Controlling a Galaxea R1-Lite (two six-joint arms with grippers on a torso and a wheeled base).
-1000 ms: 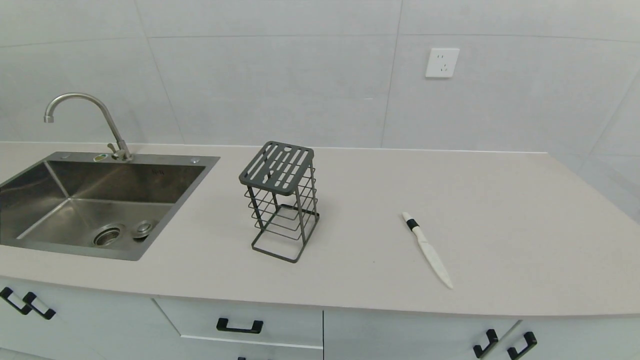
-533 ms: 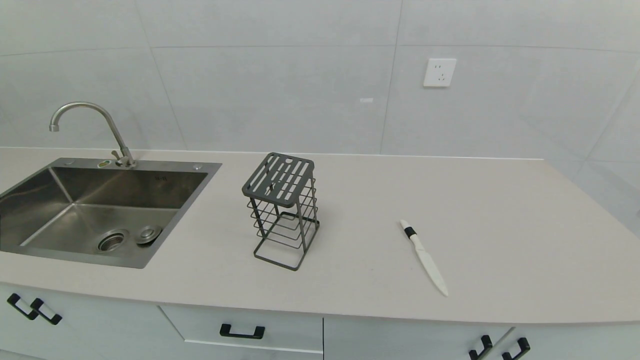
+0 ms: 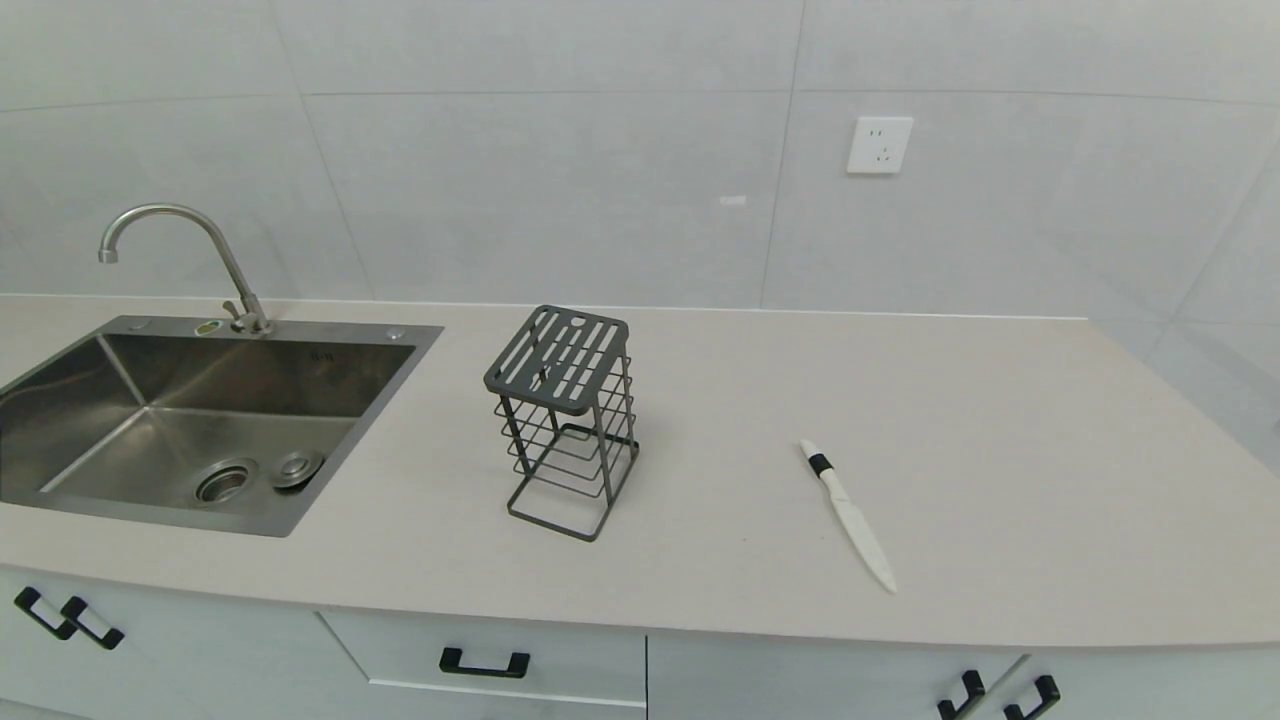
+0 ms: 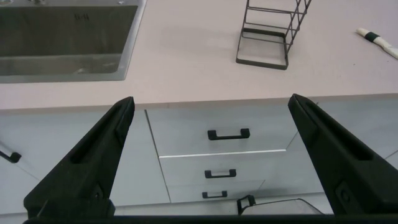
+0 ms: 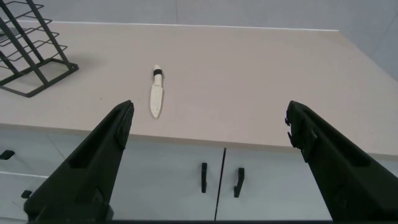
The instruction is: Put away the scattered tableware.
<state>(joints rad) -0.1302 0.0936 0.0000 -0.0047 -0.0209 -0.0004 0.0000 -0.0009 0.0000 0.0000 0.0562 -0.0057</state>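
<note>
The white knife, a black band near its handle end, is lying flat on the pale counter, its tip pointing toward the front edge. It is sitting well apart from the dark wire rack, on the rack's right, and the rack is standing upright between it and the steel sink. A sheath may be covering the blade, though that is hard to tell. The left gripper is hanging before the drawers, jaws spread wide and holding nothing; the right gripper is facing the knife, jaws likewise gaping, nothing between them
</note>
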